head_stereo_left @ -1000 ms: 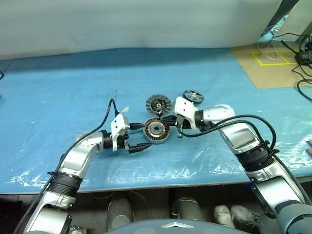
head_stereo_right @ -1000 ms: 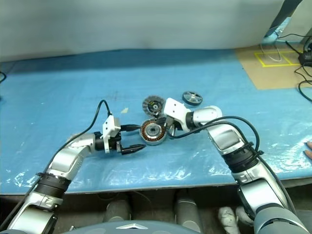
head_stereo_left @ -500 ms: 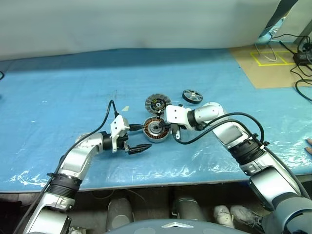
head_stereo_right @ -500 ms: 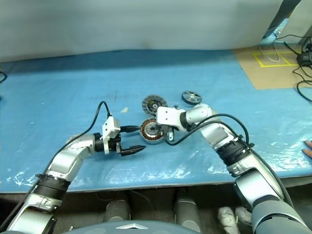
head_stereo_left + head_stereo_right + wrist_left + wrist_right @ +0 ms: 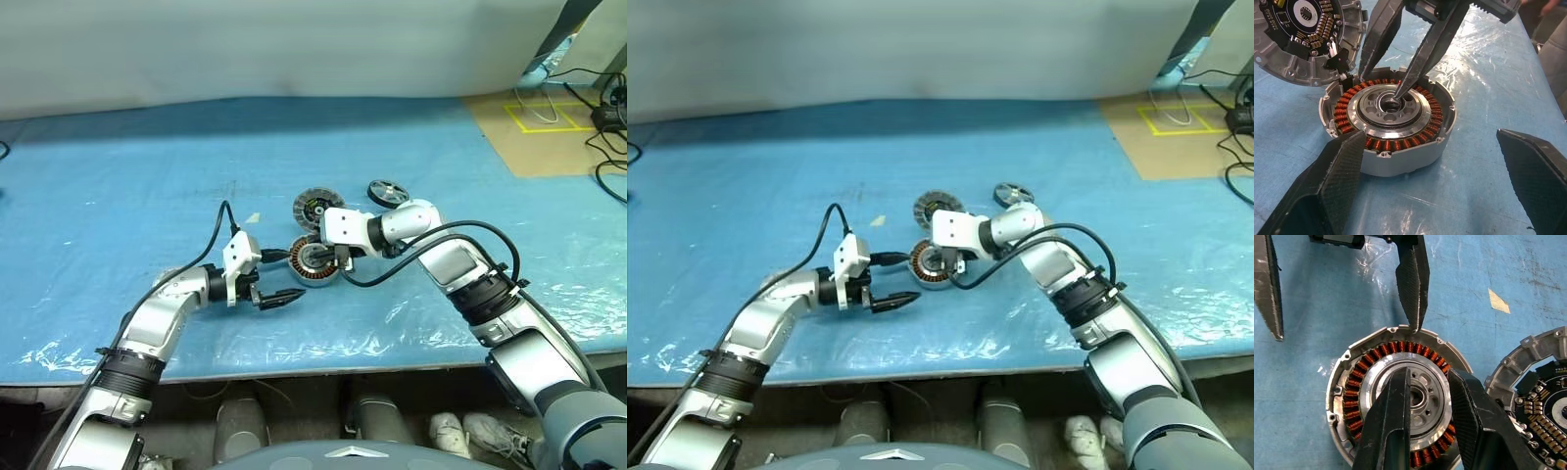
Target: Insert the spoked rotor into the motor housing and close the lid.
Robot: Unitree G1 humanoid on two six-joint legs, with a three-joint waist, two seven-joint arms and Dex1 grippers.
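The right gripper (image 5: 1400, 58) hangs over the motor housing (image 5: 314, 260) with its two fingers a little apart and empty, one tip down on the silver centre hub inside the ring of copper windings. The left gripper (image 5: 279, 298) waits just beside the housing on the blue table cover (image 5: 147, 176), fingers spread wide, holding nothing. The lid (image 5: 318, 208) lies just behind the housing; the spoked rotor (image 5: 388, 193) lies farther off to the robot's right, flat on the cover. Judging by this, the rotor is not yet picked up, so the job is at its start: next the right gripper must lift clear, reach across to the rotor and take it by the rim. The left wrist view shows the fingertip sitting on the hub and the lid's upturned face carrying a circuit board, which the head views leave too small to read
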